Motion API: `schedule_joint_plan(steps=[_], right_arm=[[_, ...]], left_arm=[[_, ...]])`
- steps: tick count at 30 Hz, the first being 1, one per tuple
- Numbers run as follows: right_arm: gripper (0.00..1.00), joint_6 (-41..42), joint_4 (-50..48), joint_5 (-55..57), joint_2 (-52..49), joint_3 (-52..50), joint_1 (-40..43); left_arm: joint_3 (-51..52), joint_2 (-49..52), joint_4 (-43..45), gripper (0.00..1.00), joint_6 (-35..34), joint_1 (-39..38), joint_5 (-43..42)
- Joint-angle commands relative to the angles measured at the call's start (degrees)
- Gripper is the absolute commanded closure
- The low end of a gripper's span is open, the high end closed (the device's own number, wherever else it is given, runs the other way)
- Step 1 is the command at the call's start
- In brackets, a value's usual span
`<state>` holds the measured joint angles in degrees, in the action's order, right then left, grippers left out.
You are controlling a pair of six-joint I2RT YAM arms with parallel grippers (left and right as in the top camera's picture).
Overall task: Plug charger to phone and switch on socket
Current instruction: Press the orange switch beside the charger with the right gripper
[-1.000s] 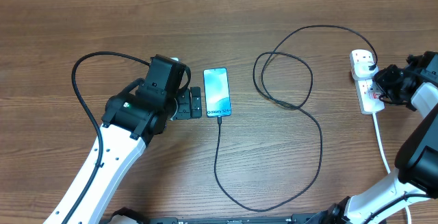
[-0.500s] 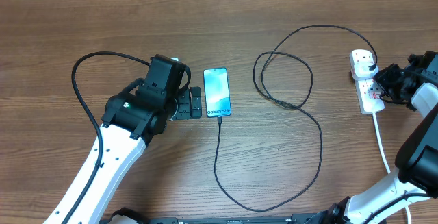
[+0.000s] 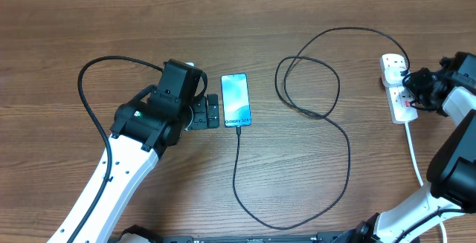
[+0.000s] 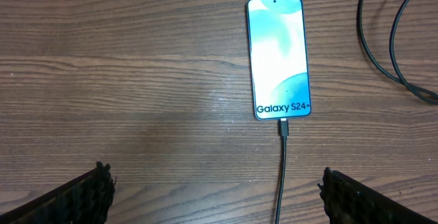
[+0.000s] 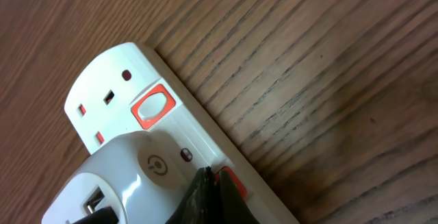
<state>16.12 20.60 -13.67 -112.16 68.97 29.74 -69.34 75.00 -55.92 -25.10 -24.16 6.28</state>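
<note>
The phone (image 3: 236, 99) (image 4: 279, 58) lies flat on the wooden table, its screen lit light blue. The charger (image 3: 239, 154) is a thin black cable. Its connector tip (image 4: 283, 127) sits in the phone's lower end. The cable loops across the table to the socket (image 3: 391, 63) (image 5: 137, 80) at the right. My left gripper (image 3: 213, 111) (image 4: 215, 183) stands open just left of the phone, holding nothing. My right gripper (image 3: 410, 88) (image 5: 211, 176) is shut, its tips against a red switch (image 5: 235, 183) beside a white adapter (image 5: 116, 183).
A second red switch (image 5: 153, 107) sits by the free outlet. The socket's thick white cord (image 3: 413, 154) runs toward the front edge. The charger's slack makes loops (image 3: 309, 79) in the middle of the table. A black arm cable (image 3: 85, 87) arcs at the left.
My right gripper has edged slightly along the socket. The left arm, phone and cable have not moved.
</note>
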Motion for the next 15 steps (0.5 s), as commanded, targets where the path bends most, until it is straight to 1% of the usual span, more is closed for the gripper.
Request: schedule_joint_plan(steps=[1,8,15], right_arm=[[0.96,-0.1,2.6,-7.0,-1.9,-0.3,-5.2],[0.96,-0.1,5.6,-7.6,-1.9,-0.3,-6.3],[0.96,0.0,5.7,-8.0,-1.7,-0.3,-6.7]], left_arm=[[0.3,-0.7,0.1,0.0,-0.5,0.2,0.7],[0.3,-0.7,0.1,0.0,-0.5,0.2,0.7],[0.3,-0.7,0.1,0.01,-0.5,0.2,0.7]])
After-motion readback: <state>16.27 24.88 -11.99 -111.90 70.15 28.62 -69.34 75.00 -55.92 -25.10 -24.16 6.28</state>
